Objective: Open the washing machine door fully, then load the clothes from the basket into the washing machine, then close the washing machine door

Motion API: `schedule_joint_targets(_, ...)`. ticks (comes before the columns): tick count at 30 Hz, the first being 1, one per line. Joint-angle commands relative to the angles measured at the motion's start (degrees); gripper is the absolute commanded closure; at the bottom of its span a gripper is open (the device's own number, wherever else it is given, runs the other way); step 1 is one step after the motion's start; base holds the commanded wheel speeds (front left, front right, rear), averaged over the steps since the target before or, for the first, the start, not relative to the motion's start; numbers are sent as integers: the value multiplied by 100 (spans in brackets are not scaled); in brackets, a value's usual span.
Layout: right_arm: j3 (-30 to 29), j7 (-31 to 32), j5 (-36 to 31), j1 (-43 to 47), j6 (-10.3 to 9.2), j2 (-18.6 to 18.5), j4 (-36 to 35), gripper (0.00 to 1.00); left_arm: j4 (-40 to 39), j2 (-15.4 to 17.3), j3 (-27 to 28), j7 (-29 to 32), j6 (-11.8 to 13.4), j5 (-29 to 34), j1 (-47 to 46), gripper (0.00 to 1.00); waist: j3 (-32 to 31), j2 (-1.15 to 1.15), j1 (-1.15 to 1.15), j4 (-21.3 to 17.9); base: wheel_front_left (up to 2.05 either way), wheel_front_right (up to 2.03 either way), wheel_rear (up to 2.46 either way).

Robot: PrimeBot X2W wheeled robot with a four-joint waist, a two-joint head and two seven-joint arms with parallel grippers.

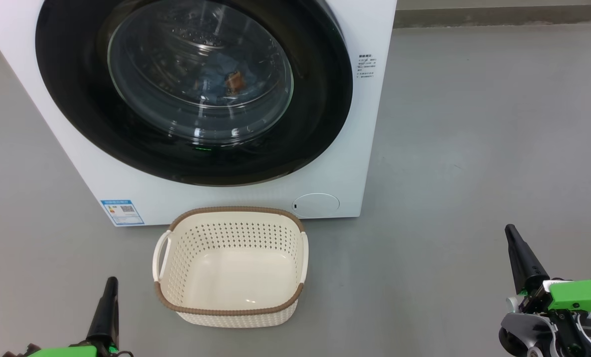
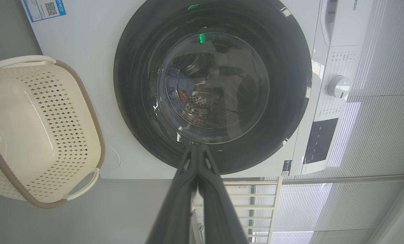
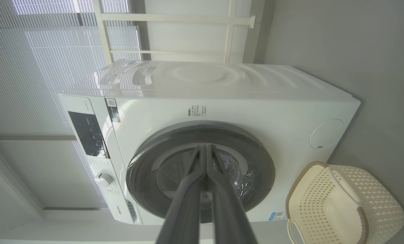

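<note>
1. The left gripper [image 1: 111,283] sits low on the left, its two dark fingers pressed together around nothing.
2. The basket [image 1: 235,233] stands on the grey floor [image 1: 474,148], ahead and right of that gripper, its bare bottom showing.
3. The washing machine door [image 1: 77,99] lies shut against the washing machine [image 1: 345,163], ahead of both grippers. The clothes [image 1: 223,69] show behind its glass.
4. The right gripper [image 1: 511,232], fingers closed and holding nothing, has the basket well to its left.
</note>
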Motion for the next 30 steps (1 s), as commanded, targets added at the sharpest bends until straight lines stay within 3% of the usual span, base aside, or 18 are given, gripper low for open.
schedule_joint_targets(1, 117, 22, -35, -31, 9, -27, -167, 100, -114, 49, 189, 42, 2, -38, -265, 100, 0, 0, 0, 0, 0, 0, 0)
schedule_joint_targets(30, 108, 29, -42, -32, 9, -20, -167, 100, -115, 49, 188, 41, 2, -39, -265, 100, 0, 0, 0, 0, 0, 0, 0)
